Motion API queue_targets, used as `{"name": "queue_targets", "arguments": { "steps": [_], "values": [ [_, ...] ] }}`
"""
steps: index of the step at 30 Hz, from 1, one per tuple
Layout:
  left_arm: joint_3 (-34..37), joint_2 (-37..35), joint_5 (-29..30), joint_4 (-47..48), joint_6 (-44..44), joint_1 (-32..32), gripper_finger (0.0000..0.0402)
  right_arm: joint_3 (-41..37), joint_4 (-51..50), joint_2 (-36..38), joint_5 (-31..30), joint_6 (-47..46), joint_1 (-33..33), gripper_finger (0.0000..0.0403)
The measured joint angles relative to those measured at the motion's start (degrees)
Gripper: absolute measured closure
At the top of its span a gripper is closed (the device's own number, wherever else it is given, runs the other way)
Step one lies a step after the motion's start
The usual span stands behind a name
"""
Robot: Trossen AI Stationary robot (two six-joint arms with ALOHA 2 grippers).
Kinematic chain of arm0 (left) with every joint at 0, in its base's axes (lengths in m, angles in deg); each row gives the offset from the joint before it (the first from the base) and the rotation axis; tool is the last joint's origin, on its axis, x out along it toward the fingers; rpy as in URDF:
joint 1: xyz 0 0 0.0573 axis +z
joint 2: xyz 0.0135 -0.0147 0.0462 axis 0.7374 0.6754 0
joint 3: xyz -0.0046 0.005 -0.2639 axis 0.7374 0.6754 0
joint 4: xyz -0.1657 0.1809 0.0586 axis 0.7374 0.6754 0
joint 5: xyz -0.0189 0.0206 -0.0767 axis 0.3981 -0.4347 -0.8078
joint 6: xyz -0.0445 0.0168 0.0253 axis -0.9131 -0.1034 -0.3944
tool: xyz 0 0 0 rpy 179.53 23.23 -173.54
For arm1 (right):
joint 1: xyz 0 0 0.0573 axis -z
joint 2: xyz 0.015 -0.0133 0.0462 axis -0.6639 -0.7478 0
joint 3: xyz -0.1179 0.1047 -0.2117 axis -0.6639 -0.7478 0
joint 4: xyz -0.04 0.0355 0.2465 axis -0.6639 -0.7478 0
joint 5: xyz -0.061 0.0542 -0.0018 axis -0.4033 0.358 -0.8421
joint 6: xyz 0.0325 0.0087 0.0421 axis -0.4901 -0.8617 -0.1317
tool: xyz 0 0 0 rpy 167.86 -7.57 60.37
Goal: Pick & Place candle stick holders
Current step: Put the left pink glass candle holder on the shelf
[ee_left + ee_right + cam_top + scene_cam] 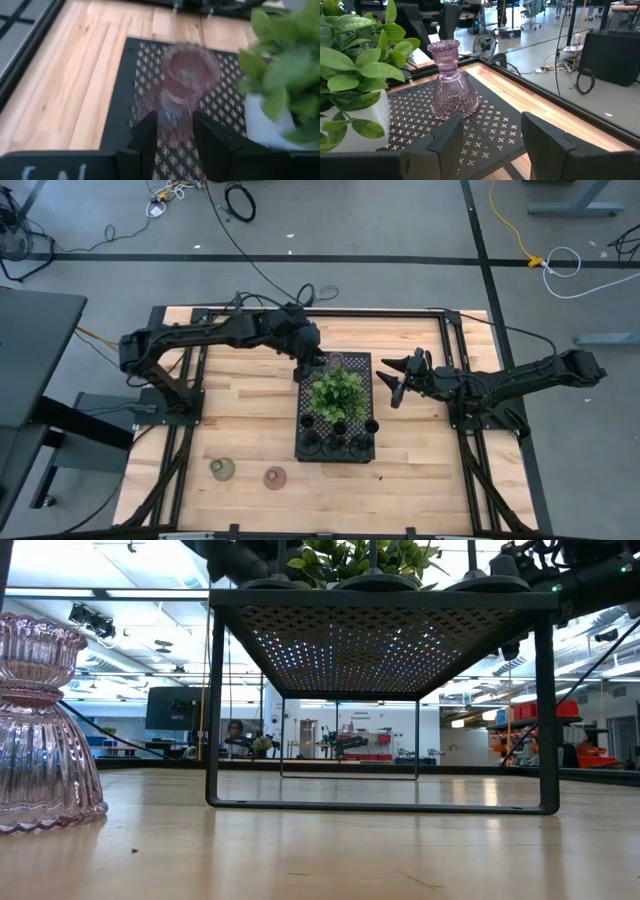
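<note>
Glass is what the left pincer (pixel 172 132) is dealing with: a ribbed, translucent pink glass candle stick holder (pixel 182 82) with a frilled cup, a narrow neck and a flared bell base, standing upright on the black perforated rectangular metal tray (pixel 132 70) at the corner on the far side of the green leafy plant in its white pot (pixel 280 85). It stands directly between the two dark fingers (pixel 145 137), which flank its upper part; whether they touch the glass or are only close I cannot tell. By its look it is rigid, smooth, fairly heavy for its size and breakable, so a firm pinch low on the ribbed body, where the ridges give some bite, seems safer than the thin rim or the neck. Beyond this pincer, three black round-based holders (pixel 340 427) sit along the tray's other end. An olive-green squat holder (pixel 222 469) and a pink-brown squat holder (pixel 275 477) rest on the wooden table (pixel 240 420), well apart from it. The right pincer (pixel 398 376) hangs spread and empty beside the tray, opposite the left one
</note>
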Motion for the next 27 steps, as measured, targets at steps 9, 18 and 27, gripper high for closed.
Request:
{"name": "queue_targets", "arguments": {
  "steps": [9,18,27],
  "values": [
    [0.0,2.7,-0.3,-4.7,0.1,-0.3,0.0284,0.0,-0.3,-0.1,-0.2,0.4,0.0,0.0202],
    [0.0,3.4,-0.6,-10.5,-0.1,-0.3,0.0285,0.1,0.1,-0.4,-0.4,1.2,0.0,0.0202],
    [0.0,4.8,-2.2,-13.8,-0.5,-0.7,0.0285,0.1,0.1,-0.4,-0.1,1.5,0.0,0.0202]
  ]
}}
